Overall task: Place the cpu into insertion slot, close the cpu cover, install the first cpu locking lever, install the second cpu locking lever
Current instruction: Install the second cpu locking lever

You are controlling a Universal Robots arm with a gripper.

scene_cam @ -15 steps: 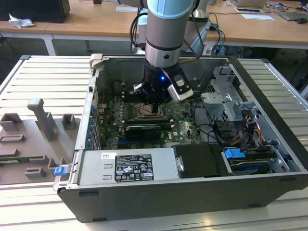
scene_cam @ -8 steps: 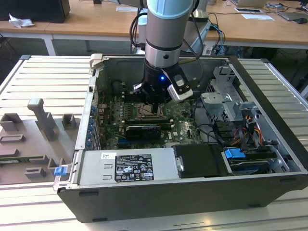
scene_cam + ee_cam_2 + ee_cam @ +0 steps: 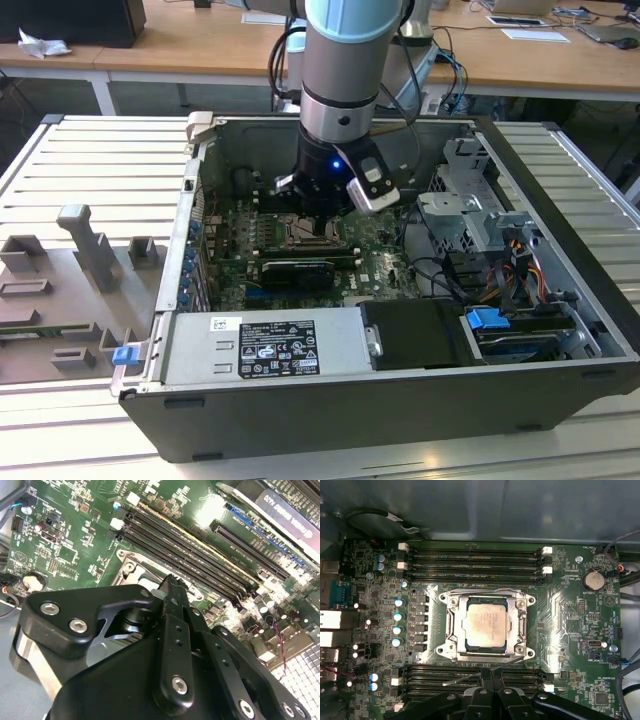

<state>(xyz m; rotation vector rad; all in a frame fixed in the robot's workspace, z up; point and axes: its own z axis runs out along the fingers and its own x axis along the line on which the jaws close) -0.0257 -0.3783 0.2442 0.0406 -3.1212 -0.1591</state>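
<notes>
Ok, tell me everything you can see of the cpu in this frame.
In the first wrist view the cpu is a flat square chip with a pale silvery-beige metal top bearing faint print. It lies flat in the insertion slot on the green motherboard, square with the socket. The silvery cpu cover frames its edges, with the chip's top showing through the cut-out. The gripper sits beside the socket, not touching the chip.

An open black computer case (image 3: 560, 330) lies on a pale slatted table (image 3: 90, 160), with a grey power supply (image 3: 270, 345) along its near edge and a bundle of coloured cables (image 3: 515, 265) by the drive cage at the exterior view's right. On the green motherboard (image 3: 570, 610), long black memory slots (image 3: 470, 560) run in rows, and a round coin battery (image 3: 593, 579) sits near one corner. Grey moulded fixtures (image 3: 85, 245) stand on the table at the exterior view's left.
</notes>
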